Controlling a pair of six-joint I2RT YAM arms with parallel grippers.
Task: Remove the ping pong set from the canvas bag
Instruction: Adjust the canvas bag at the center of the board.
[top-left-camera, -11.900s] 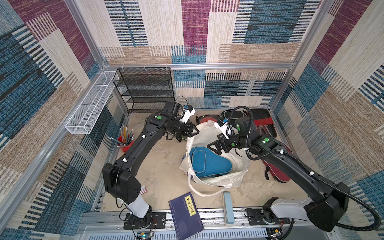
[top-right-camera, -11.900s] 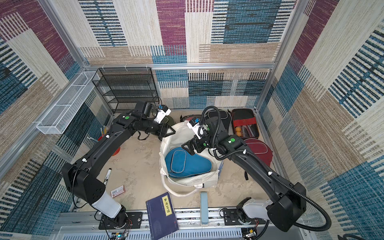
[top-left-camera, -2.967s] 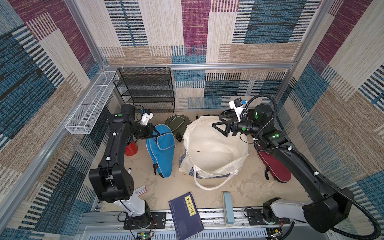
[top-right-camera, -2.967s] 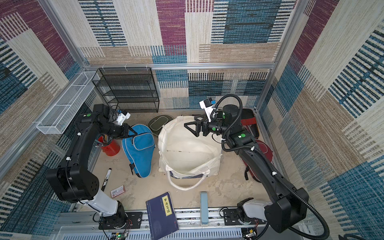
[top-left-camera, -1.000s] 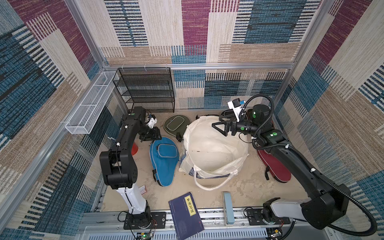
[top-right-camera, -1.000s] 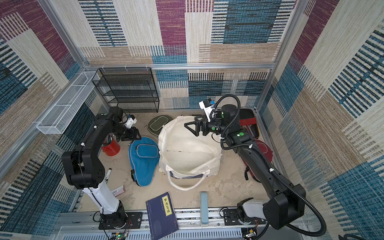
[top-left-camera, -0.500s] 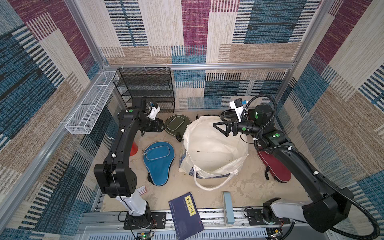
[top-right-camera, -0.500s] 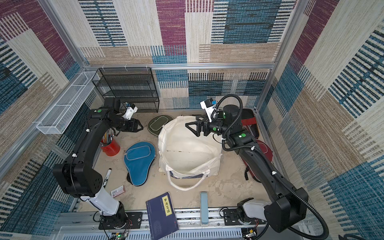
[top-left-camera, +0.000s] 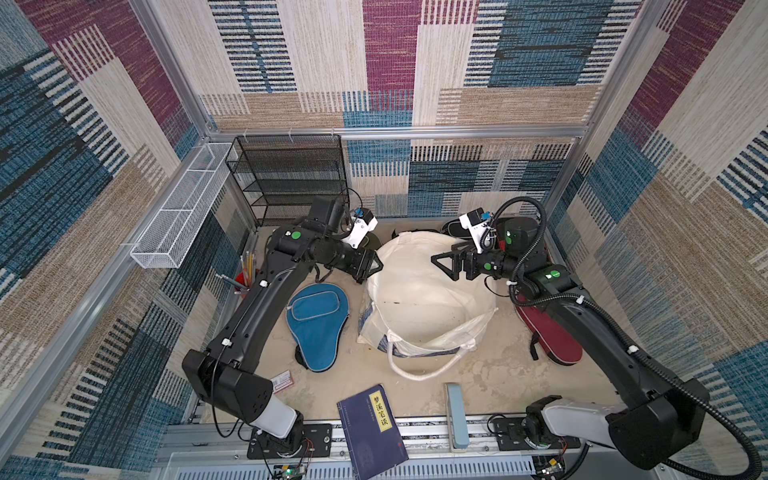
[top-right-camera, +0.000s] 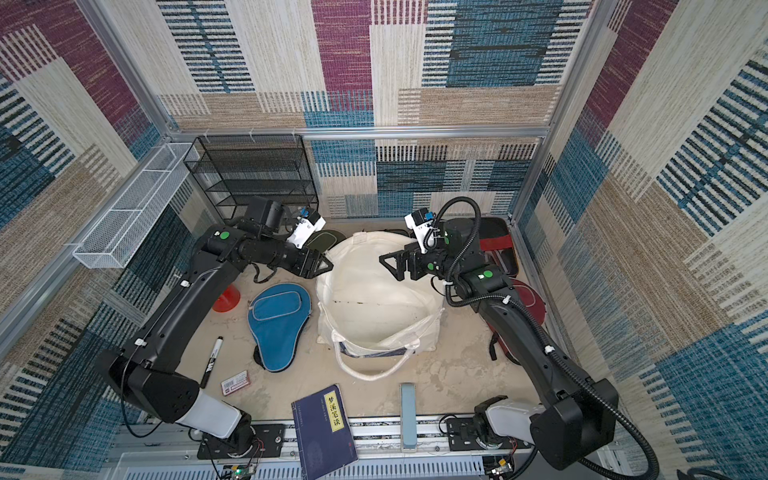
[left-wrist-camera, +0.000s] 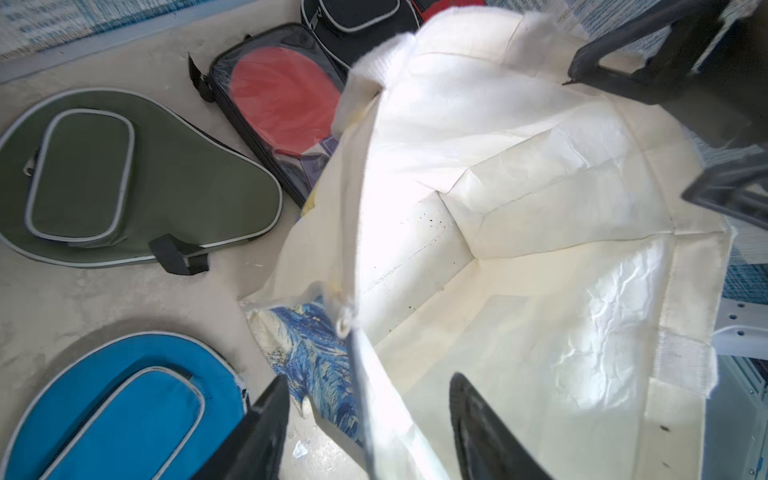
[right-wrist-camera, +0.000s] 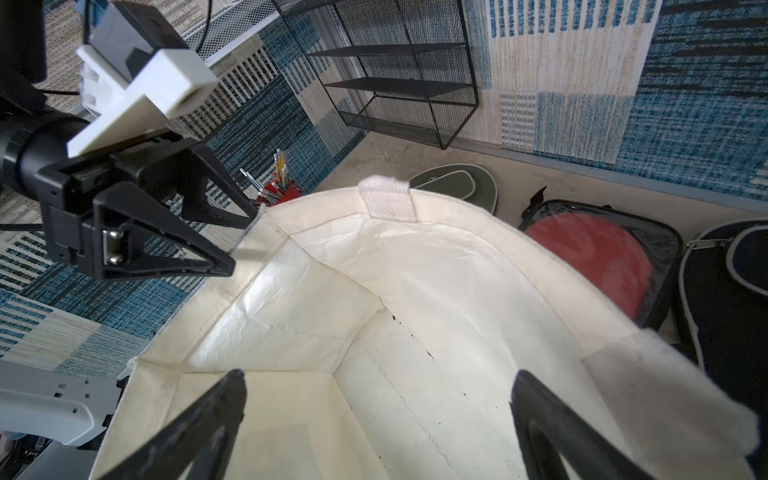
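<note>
- Both top views look steeply down from high up, covering the whole floor, with the canvas bag (top-left-camera: 419, 291) at frame centre.
- Left wrist view: close over the bag's rim, looking inside.
- Right wrist view: equally close, facing that same interior from the opposite side.

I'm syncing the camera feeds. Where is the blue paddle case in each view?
In a top view: the blue paddle case lies flat, left of the white bag.
In a top view: the case, likewise left of the bag.
Left wrist: the case beside the bag's blue print.
Right wrist: not in it.
Shared landmark: the bag's open mouth, in all four.
</note>
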